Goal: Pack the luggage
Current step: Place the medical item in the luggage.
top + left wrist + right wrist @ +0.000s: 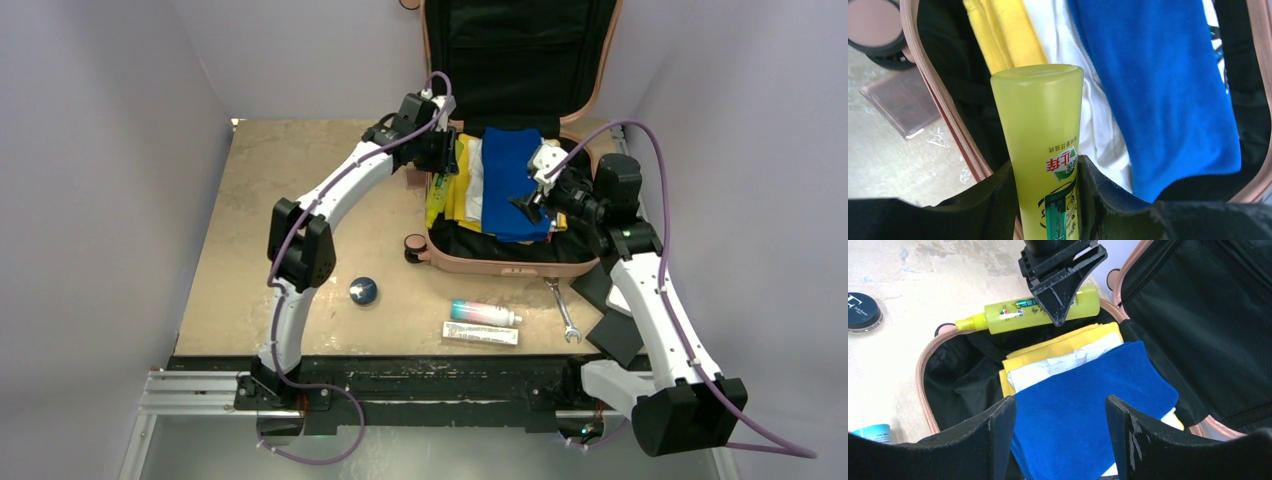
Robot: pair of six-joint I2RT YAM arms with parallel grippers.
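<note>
— At left, what's my left gripper (440, 160) doing?
— I have it pinching the yellow-green bottle (1045, 150) over the luggage (500, 265) rim, likely to slot it down the side. The case lies open, far-right of the table (300, 200).
— And the right gripper (1060, 412)?
— Spread, hovering above the blue cloth (1083, 405), I'd guess to press it flat.

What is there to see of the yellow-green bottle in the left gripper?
The bottle is slim, translucent yellow-green plastic with a narrow nozzle at one end, a flat base at the other, and a label printed in red and green. It lies roughly level, clamped mid-body by the left gripper, along the open luggage's rim on the left arm's side; whether it rests on that rim is unclear.
</note>
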